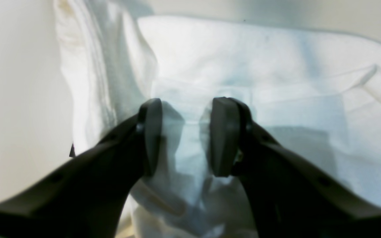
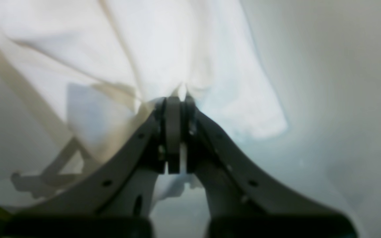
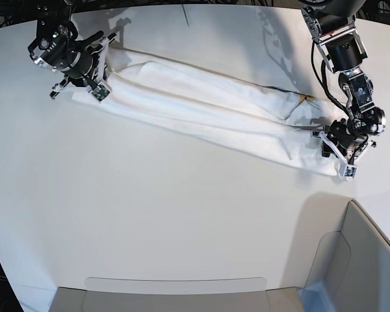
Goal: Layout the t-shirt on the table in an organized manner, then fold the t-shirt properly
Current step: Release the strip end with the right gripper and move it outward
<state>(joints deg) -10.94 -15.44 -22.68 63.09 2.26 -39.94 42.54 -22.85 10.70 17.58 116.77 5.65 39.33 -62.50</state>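
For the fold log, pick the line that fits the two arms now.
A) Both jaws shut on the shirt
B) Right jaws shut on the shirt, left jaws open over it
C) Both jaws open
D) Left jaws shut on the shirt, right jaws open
B: in the right wrist view the right gripper pinches a bunch of the t-shirt, while the left gripper shows a clear gap over the cloth.

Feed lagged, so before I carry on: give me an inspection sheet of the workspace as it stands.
Surface: white table, bare in front.
Job's things: t-shirt stretched in a long creased band between the arms, not flat.
Clutter: grey-white bin at the near corner.
Grippers: right gripper jaws shut on the t-shirt; left gripper jaws apart over the t-shirt.
Cables: black cable along the left arm.
Surroundings: dark clutter and cables beyond the far edge of the table.
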